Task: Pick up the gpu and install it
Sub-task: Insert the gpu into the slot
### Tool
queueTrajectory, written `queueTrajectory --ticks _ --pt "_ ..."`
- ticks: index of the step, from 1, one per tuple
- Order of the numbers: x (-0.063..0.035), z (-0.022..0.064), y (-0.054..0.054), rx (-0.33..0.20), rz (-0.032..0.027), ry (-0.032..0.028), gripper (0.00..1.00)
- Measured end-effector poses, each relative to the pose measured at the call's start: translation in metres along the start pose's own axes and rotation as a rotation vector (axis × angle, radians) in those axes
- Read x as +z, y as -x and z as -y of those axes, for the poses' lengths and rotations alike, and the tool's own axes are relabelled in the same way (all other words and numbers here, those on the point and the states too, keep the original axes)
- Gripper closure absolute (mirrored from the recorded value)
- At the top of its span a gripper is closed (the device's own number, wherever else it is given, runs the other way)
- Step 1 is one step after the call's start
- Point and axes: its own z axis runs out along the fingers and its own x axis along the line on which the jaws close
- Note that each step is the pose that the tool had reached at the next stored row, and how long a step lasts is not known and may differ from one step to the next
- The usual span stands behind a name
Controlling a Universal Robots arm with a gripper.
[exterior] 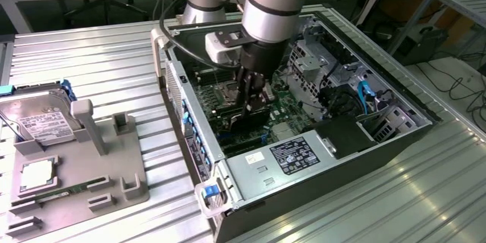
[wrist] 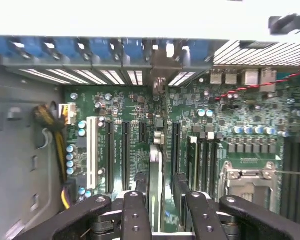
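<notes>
Scene: open black desktop computer case is lying on its side on a ribbed silver metal surface, its green motherboard facing up.
Arm: grey and silver robot arm is reaching down into the case from above.
Pincer: black two-fingered pincer is sitting partly closed around the upper edge of the card, one finger on each face, seen in both views.
Card: thin green graphics card with a black fan side is standing on edge between the fingers, low over the motherboard's row of long black expansion slots; whether it is seated in a slot cannot be told.
Card bracket: silver metal end is lining up with the slotted rear wall of the case.
Beside the case: grey parts holder is sitting at the exterior view's left, carrying a silver hard drive with a white label.
</notes>
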Motion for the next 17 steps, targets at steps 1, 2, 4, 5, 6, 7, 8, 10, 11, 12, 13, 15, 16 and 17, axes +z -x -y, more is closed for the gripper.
queueTrajectory --ticks 1,2,4,5,6,7,8,10,11,12,13,15,16,17 --pt "-0.002 0.0 0.0 0.0 -0.0002 0.0001 0.65" --pt "-0.0019 0.0 0.0 0.0 0.0002 -0.0001 0.65" --pt "-0.0019 0.0 0.0 0.0 0.0002 -0.0001 0.66" --pt "-0.0018 0.0 0.0 0.0 0.0003 -0.0002 0.73" --pt "-0.0019 -0.0001 0.0 0.0 0.0001 0.0 0.79" --pt "-0.0019 -0.0001 0.0 0.0 0.0001 -0.0001 0.85" --pt "-0.0019 -0.0001 0.0 0.0 0.0001 -0.0001 0.89" --pt "-0.0019 -0.0001 0.0 0.0 0.0001 -0.0001 0.89" --pt "-0.0019 -0.0001 0.0 0.0 0.0001 0.0 0.89" --pt "-0.0019 -0.0001 0.0 0.0 0.0 -0.0001 0.89" --pt "-0.0019 -0.0001 0.0 0.0 0.0001 -0.0001 0.89" --pt "-0.0019 -0.0001 0.0 0.0 0.0001 -0.0001 0.89" --pt "-0.0019 -0.0001 0.0 0.0 0.0001 -0.0001 0.89" --pt "-0.0019 -0.0001 0.0 0.0 0.0001 -0.0001 0.89"
